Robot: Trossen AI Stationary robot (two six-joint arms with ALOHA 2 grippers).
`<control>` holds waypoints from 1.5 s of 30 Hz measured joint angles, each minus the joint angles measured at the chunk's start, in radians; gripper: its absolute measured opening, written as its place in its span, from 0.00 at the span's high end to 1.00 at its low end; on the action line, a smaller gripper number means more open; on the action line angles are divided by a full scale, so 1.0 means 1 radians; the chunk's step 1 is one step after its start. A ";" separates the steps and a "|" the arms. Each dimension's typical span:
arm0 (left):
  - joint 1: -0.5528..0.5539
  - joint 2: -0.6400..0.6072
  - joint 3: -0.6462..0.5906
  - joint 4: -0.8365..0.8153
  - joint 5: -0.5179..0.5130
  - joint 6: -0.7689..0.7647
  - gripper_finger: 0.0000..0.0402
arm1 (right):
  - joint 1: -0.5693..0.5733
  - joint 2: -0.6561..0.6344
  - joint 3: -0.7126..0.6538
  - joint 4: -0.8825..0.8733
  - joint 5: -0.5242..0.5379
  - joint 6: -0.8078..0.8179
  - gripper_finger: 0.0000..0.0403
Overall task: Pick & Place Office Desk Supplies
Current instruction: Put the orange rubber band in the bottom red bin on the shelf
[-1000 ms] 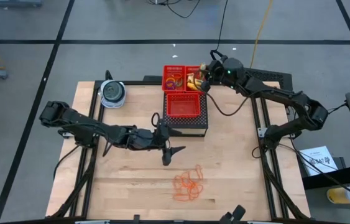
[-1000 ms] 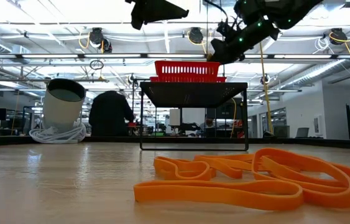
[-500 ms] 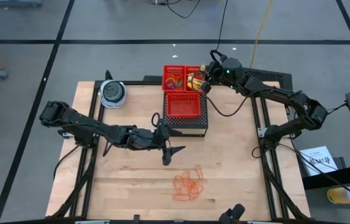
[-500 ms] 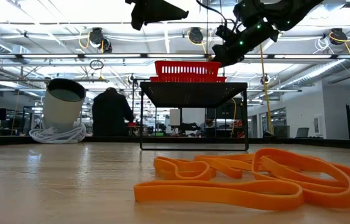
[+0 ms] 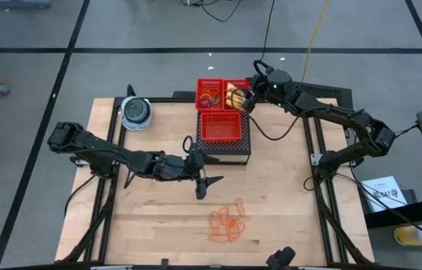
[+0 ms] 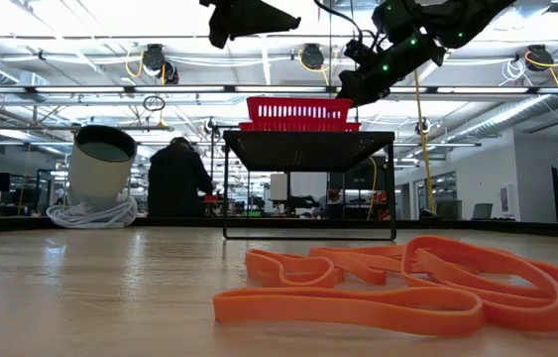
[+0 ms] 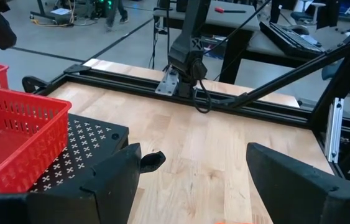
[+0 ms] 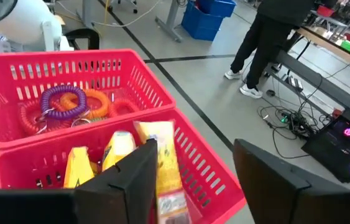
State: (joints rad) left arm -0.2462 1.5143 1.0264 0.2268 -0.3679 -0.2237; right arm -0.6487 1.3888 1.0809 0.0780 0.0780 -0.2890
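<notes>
Two red baskets stand side by side at the table's far edge. One holds coiled rings [image 8: 69, 102], the other yellow packets [image 8: 115, 152] [image 5: 231, 95]. My right gripper [image 8: 193, 180] [image 5: 242, 97] hovers open above the packet basket, and one upright packet [image 8: 162, 162] stands close to the inner side of one finger. Orange rubber bands [image 5: 227, 223] [image 6: 407, 283] lie in a loose heap on the wood near the front. My left gripper [image 5: 209, 176] [image 7: 193, 180] waits open and empty above mid-table, beside the black stand. My right gripper stands open over the basket, pointing nearly level from the table's right. The upright yellow packet's edge [image 8: 157, 155] is right beside one finger [image 8: 128, 180]. I cannot tell whether it touches that finger. The packet's lower end is among the other packets in the basket.
A third red basket [image 5: 220, 126] sits empty on a black perforated stand [image 5: 225, 154] [image 6: 308, 139]. A round blue-grey container [image 5: 135, 112] [image 6: 100, 174] stands at the far left corner. A person [image 6: 174, 178] is in the room beyond the table. Bare wood lies around the bands.
My right gripper has stayed above the far right basket, rolled slightly, and its fingers have spread apart. The yellow packet at its tips now stands among the others in the basket.
</notes>
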 joint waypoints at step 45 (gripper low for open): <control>-0.005 0.190 -0.008 -0.139 -0.003 -0.233 0.26 | 0.957 -0.002 -0.385 0.014 0.008 0.483 0.51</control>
State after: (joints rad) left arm -0.2508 1.7046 1.0183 0.0880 -0.3713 -0.4570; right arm 0.3080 1.3866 0.6960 0.0920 0.0855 0.1940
